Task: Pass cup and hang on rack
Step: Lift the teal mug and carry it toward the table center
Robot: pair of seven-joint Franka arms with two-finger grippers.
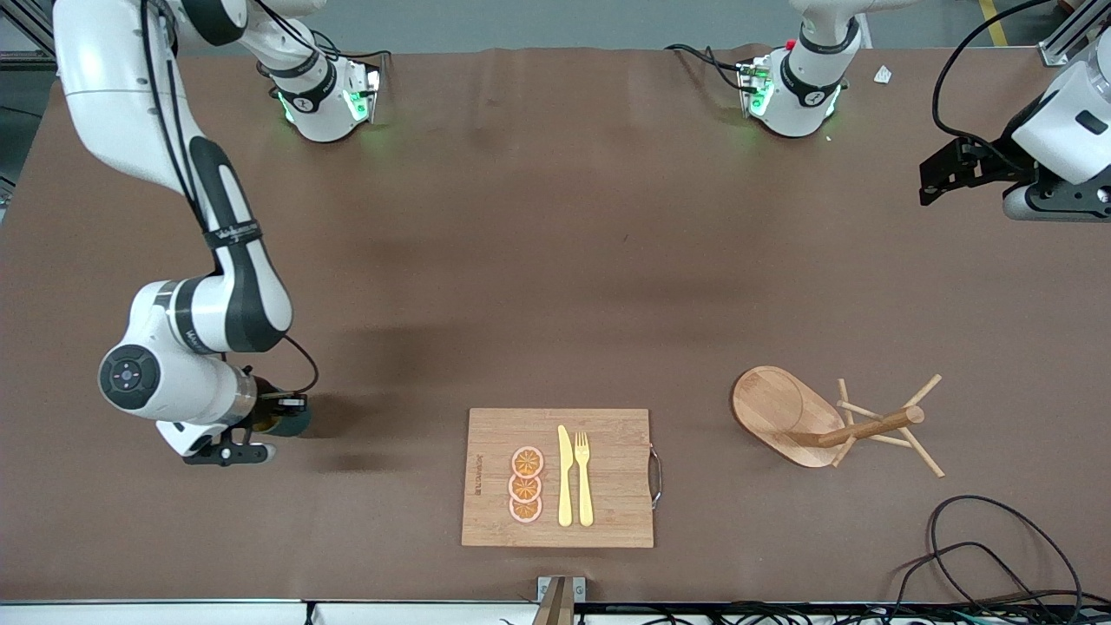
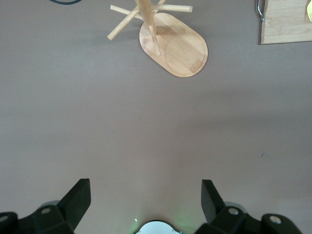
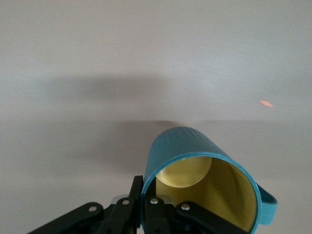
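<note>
The cup [image 1: 292, 418] is teal with a yellow inside and is held above the table, toward the right arm's end. In the right wrist view the cup [image 3: 194, 145] fills the foreground, its small handle to one side. My right gripper [image 1: 276, 415] [image 3: 146, 195] is shut on the cup's wall, one finger outside and one inside the rim. The wooden rack [image 1: 816, 421] [image 2: 171, 45] stands toward the left arm's end, its pegs bare. My left gripper [image 1: 942, 174] [image 2: 146, 187] waits open and empty, high over the table near its own base.
A wooden cutting board [image 1: 555, 521] [image 2: 287, 24] with orange slices [image 1: 526, 484], a yellow knife [image 1: 565, 477] and a fork [image 1: 583, 477] lies between cup and rack, near the front edge. Black cables [image 1: 998, 555] lie nearer the front camera than the rack.
</note>
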